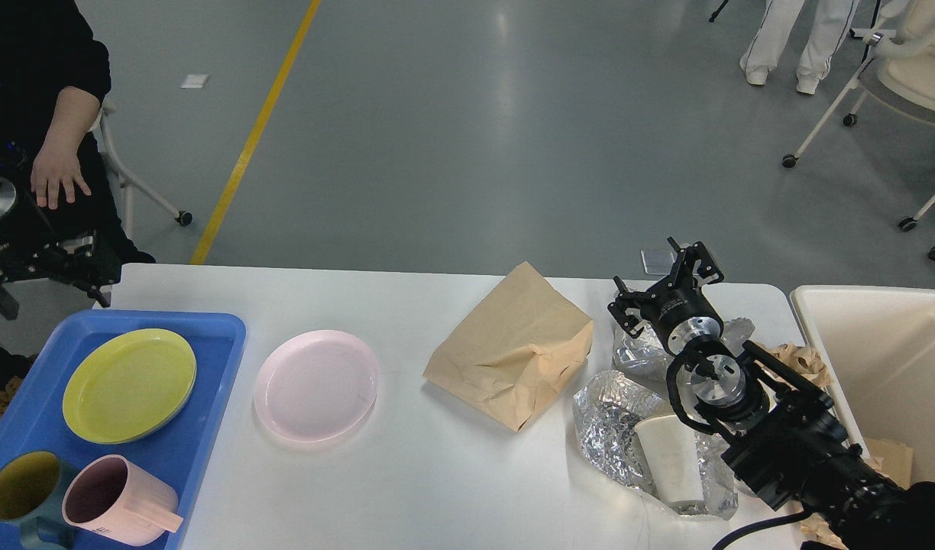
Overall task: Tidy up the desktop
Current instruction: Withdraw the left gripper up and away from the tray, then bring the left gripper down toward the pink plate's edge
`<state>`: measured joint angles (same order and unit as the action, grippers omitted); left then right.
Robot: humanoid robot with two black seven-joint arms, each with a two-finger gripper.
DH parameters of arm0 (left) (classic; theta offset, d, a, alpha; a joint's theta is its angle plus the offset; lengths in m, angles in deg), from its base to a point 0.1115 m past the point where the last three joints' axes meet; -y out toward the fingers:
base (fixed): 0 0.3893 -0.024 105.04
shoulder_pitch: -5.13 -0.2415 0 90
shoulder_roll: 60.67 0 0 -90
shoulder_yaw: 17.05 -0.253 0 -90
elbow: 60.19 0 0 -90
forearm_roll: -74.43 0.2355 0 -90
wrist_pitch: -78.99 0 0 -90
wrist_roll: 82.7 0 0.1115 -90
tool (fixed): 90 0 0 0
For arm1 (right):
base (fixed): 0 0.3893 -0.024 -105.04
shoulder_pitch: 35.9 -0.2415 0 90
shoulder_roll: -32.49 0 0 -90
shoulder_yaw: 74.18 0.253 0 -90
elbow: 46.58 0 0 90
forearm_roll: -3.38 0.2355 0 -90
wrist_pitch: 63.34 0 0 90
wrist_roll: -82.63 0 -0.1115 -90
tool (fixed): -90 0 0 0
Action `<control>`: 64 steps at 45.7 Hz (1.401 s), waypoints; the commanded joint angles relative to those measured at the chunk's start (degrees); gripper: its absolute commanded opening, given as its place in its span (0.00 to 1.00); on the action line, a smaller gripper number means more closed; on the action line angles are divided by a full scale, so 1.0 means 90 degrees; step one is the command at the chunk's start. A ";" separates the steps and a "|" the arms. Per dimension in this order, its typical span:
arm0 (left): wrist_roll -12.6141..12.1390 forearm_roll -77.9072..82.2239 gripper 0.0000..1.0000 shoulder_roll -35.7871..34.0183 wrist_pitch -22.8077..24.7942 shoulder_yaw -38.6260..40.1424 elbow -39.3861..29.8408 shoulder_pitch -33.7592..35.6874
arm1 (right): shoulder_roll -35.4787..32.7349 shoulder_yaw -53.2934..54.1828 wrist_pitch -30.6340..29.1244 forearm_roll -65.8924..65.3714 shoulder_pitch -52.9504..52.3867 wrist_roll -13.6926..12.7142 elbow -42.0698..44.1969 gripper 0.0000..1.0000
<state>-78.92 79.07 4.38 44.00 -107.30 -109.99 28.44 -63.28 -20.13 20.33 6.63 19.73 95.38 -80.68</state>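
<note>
The white desktop [437, 481] holds a pink plate [316, 384], a brown paper bag [513, 347], crumpled foil [609, 428] with a white cup [670, 458] lying on it, and a second foil lump [642, 353]. My left gripper [51, 296] is open and empty, raised over the table's far left corner, beyond the blue tray [215, 359]. My right gripper [661, 280] is open and empty, above the far foil lump, right of the bag.
The tray holds a yellow plate [130, 384], a pink mug [116, 500] and a dark mug with a yellow inside [15, 498]. A cream bin [880, 359] stands at the right edge, with crumpled brown paper [803, 359] beside it. A seated person's hand [55, 172] is at far left.
</note>
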 commanded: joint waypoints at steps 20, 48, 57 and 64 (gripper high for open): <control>0.0000 -0.0340 0.96 0.0809 -0.0001 0.0574 -0.0325 0.0635 | -0.0004 0.0000 0.0000 0.0000 0.0000 -0.0001 0.0000 1.00; -0.0078 -0.0369 0.96 0.1181 -0.0001 0.2088 0.1403 -0.3165 | 0.0006 0.0010 0.0000 0.0000 0.0000 -0.0001 0.0000 1.00; -0.0069 -0.0369 0.96 0.1181 -0.0001 0.2196 0.1452 -0.3410 | 0.0006 0.0000 0.0000 0.0000 0.0000 -0.0001 0.0000 1.00; -0.0078 -0.0369 0.96 0.1083 -0.0001 0.2176 0.1442 -0.3381 | 0.0006 0.0000 0.0000 0.0000 0.0000 0.0009 0.0000 1.00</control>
<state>-79.61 75.74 14.86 43.98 -87.53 -96.93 -2.24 -63.29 -20.10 20.33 6.63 19.73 95.38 -80.68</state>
